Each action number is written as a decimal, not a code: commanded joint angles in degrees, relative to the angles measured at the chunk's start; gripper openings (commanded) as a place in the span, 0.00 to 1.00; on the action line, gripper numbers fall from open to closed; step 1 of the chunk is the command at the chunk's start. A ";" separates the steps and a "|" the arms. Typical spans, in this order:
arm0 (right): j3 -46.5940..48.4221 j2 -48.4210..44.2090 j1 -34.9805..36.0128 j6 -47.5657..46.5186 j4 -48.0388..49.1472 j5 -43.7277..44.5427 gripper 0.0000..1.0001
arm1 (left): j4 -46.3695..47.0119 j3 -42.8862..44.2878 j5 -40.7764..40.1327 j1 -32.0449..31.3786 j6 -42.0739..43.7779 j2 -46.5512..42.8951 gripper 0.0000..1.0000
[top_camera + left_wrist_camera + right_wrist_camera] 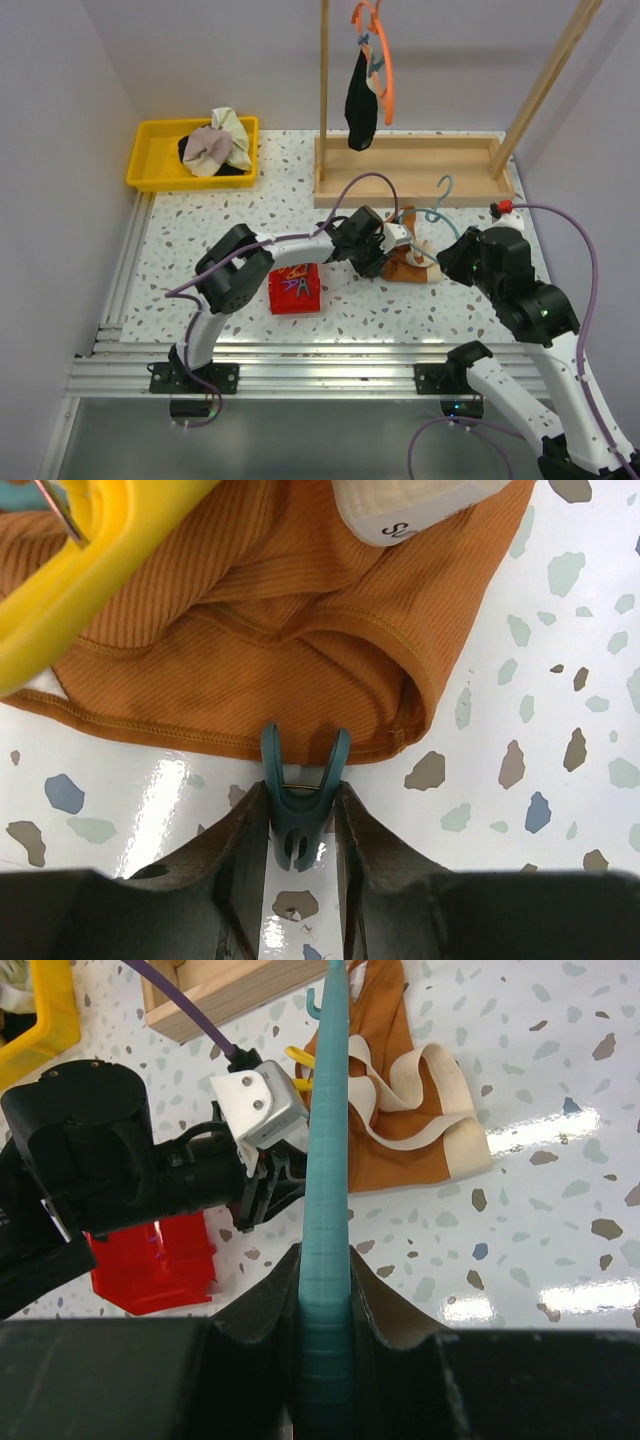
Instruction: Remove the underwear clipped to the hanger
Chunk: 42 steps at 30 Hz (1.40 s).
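Observation:
The rust-brown underwear (pixel 408 265) with cream bands lies on the table under a teal hanger (pixel 432 212). My left gripper (pixel 300 825) is shut on a teal clip (pixel 300 800) at the garment's hem (pixel 250 630); the clip's two prongs stand spread against the hem. My right gripper (pixel 326 1280) is shut on the teal hanger's bar (pixel 326 1140), with the underwear (pixel 400 1130) just beyond. The black underwear (pixel 360 100) hangs clipped to an orange hanger (pixel 386 70) on the wooden rack. In the top view my left gripper (pixel 385 250) and right gripper (pixel 447 264) flank the brown garment.
A wooden rack (pixel 410 172) stands at the back. A yellow tray (pixel 150 165) at the back left holds a pale cloth bundle (pixel 220 142). A red box (pixel 295 288) sits by my left arm. A yellow clip (pixel 90 570) is on the teal hanger.

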 commanded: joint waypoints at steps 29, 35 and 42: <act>0.13 -0.29 -0.07 -1.58 3.70 -0.47 0.00 | -25.64 -16.62 -30.49 5.54 -35.98 -45.52 0.00; 0.74 0.24 -0.16 -3.78 3.79 -1.09 0.00 | -22.83 -22.08 -25.91 7.58 -36.95 -44.92 0.00; 1.44 0.32 -0.16 -5.45 3.61 -2.23 0.00 | -22.30 -20.68 -25.82 8.54 -38.53 -41.05 0.17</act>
